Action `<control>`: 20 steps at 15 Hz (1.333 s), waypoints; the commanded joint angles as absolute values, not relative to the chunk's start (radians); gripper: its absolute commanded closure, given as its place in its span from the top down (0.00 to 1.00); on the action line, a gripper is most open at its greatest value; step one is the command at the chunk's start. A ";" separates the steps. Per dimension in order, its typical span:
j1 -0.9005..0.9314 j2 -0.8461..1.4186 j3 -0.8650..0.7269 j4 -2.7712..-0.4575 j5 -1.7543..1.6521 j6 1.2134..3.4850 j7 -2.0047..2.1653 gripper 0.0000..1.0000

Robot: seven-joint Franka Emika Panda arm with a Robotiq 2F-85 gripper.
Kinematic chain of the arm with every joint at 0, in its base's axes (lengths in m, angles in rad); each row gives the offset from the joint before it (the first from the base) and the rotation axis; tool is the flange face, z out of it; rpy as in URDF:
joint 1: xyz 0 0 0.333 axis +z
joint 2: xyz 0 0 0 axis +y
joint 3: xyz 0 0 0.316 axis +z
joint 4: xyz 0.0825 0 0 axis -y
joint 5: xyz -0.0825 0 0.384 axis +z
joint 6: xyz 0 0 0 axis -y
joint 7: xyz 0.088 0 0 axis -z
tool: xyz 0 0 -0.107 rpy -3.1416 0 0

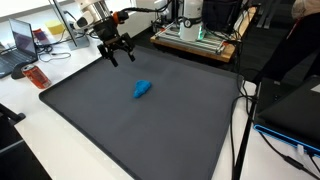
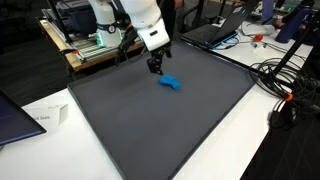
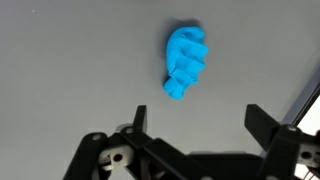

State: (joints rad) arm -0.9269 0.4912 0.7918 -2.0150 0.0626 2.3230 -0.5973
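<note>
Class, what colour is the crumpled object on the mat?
The object is bright blue; clearest in wrist view.

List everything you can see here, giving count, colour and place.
crumpled object: one, bright blue, lying on the mat, apart from the gripper
mat: one, dark grey, covering the table top
laptops: two, dark, open, on either side of the mat
cables: several, black, beside the mat's edge
gripper: one, black, open, over the mat near the crumpled object, holding nothing
</note>
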 commanded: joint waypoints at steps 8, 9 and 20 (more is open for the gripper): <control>-0.548 0.498 0.361 -1.895 0.387 2.177 -0.807 1.00; -0.512 0.503 0.324 -1.885 0.397 2.163 -0.804 1.00; -0.315 0.568 0.139 -1.818 0.446 2.072 -0.717 1.00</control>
State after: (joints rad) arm -0.3562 0.5501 0.1737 -1.8553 0.4128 2.1031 -0.7578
